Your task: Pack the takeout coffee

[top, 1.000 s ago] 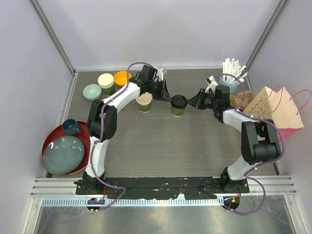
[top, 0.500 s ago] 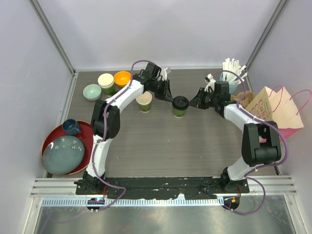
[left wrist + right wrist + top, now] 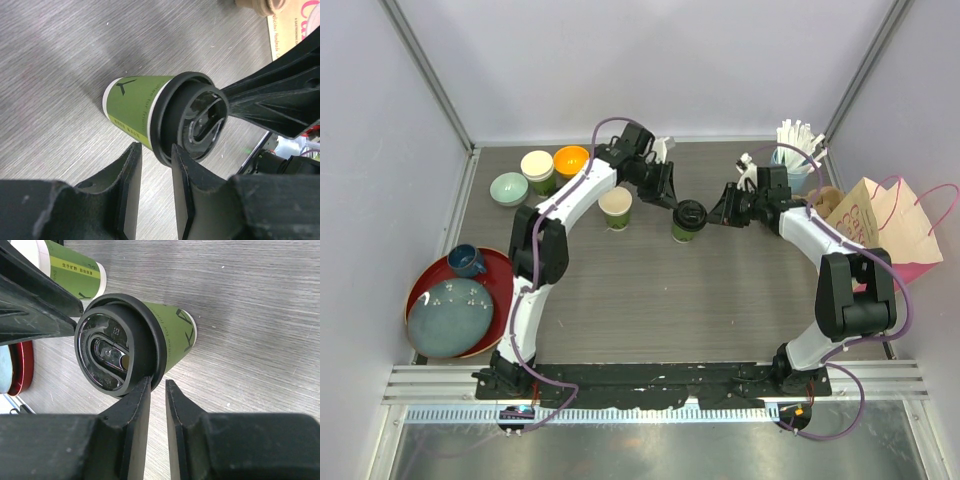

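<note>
— Now, check left gripper [image 3: 155, 150] and right gripper [image 3: 157, 382].
— Slightly parted, pinching nothing; tips at lid [image 3: 117, 350] of lidded cup [image 3: 688, 220], just right of open cup [image 3: 616, 208].
— Hazard?
— Tipping or unseating; cause: snagging rim while retreating.

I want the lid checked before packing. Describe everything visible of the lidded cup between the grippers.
The cup is green paper with a white base rim and dark print. A black plastic lid with a sip slot sits on it. It stands on the wooden table, beside a lidless cup. The left gripper and right gripper flank the lid, jaws slightly apart and gripping nothing; whether they touch it is unclear.
</note>
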Motion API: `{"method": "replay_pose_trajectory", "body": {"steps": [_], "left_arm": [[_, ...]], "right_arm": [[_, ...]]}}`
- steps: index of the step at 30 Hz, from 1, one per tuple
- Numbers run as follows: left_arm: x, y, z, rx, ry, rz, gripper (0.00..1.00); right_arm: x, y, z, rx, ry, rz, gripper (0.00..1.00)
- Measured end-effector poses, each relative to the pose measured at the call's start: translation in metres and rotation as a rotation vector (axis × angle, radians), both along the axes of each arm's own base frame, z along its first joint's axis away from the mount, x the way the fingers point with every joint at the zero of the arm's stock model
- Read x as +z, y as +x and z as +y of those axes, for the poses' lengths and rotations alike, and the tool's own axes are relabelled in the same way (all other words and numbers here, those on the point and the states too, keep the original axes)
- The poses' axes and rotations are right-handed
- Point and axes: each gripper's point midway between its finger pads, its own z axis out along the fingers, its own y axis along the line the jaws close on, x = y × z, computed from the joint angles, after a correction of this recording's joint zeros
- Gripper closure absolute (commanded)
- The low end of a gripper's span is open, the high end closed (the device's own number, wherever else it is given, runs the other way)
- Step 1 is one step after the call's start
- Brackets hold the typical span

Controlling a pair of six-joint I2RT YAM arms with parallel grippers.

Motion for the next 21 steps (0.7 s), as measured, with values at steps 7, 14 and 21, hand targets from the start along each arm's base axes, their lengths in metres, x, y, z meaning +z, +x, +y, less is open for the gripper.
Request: {"method": "replay_pose_trajectory", "body": {"steps": [7,14,21], "left_arm": [[0.021,0.009,-0.004,0.001,-0.014,-0.049,0.64],[0.013,0.011,0.006,0.002,0.047,-0.062,0.52],[0.063,0.007,0.037,-0.092,0.131,-0.243,0.37]], "right_arm": [[0.015,0.004,0.003,0.01,-0.006,-0.011,0.75],[0.031,0.013,0.0,0.009,-0.031,-0.043,0.7],[0.054,0.004,-0.014,-0.019,-0.107,-0.096,0.66]]}}
